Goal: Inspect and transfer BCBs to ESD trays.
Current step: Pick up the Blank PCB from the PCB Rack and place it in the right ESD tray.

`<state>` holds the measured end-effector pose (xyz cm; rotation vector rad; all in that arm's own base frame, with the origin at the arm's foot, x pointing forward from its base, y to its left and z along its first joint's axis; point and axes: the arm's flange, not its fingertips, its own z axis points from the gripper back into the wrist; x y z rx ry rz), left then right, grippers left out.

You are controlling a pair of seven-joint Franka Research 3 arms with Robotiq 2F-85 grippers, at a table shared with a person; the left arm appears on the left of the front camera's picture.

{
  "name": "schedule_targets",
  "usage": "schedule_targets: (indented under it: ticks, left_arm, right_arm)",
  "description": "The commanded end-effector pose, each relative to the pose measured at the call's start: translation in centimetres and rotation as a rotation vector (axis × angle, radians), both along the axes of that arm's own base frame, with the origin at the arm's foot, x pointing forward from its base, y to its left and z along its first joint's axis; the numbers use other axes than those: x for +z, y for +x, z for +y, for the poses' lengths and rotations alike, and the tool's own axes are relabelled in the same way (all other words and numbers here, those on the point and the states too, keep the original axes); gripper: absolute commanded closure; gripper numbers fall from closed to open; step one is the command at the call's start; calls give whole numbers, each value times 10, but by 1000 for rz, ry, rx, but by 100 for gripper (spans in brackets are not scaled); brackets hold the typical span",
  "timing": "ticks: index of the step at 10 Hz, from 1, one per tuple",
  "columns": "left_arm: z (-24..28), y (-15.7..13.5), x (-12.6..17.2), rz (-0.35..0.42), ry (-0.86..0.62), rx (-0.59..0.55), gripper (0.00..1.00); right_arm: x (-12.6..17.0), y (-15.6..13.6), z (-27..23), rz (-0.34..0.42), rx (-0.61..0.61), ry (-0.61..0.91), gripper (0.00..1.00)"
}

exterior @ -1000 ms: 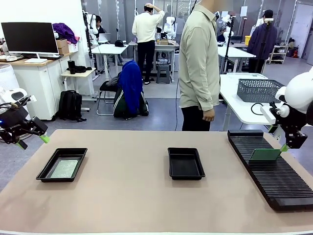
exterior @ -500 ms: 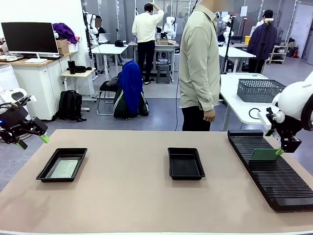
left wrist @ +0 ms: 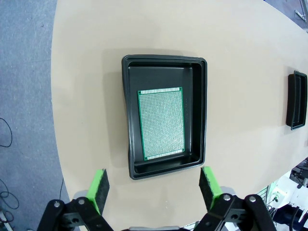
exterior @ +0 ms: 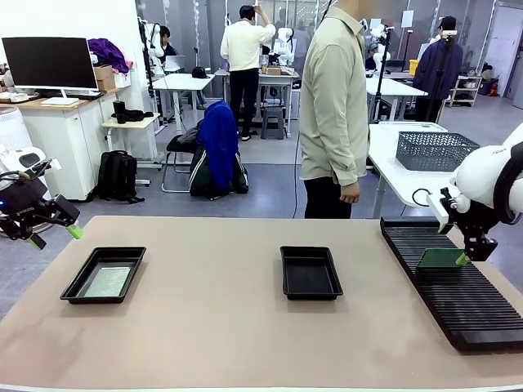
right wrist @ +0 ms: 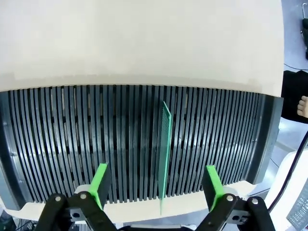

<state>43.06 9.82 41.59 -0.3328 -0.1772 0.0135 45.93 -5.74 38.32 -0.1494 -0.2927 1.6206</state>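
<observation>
Right hand [right wrist: 156, 179]: jaws apart, straddling upright BCB [right wrist: 166, 144] slotted in rack [right wrist: 72, 134], apparently for pickup. Left hand [left wrist: 154, 185]: apart, empty, aimed at left tray [left wrist: 124, 96] holding flat BCB [left wrist: 161, 122], likely inspecting.

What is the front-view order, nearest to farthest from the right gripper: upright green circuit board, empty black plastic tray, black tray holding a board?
1. Upright green circuit board, beside the right gripper.
2. Empty black plastic tray, table middle.
3. Black tray holding a board, far left.
</observation>
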Motion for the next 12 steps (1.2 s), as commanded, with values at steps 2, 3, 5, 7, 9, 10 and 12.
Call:
schedule_targets:
  ticks: [2,3,5,7,9,10,12]
  left_arm:
    - [1,1,-1,-9,-1,2,0]
    - [1,1,-1,-9,-1,2,0]
    - [1,1,-1,-9,-1,2,0]
    - [1,1,-1,-9,-1,2,0]
    - [1,1,-1,-9,-1,2,0]
    - [1,1,-1,-9,-1,2,0]
    - [1,1,-1,-9,-1,2,0]
  right_arm:
    - [-11,14,-9,-13,25,20,0]
    - [-14,18,-8,-3,23,20,0]
    - [-18,23,-11,20,16,22,0]
    - [-19,27,-12,41,7,26,0]
    - [-20,30,-13,59,-3,30,0]
    - [-19,31,-14,61,1,35,0]
    - [-19,33,-11,68,-2,32,3]
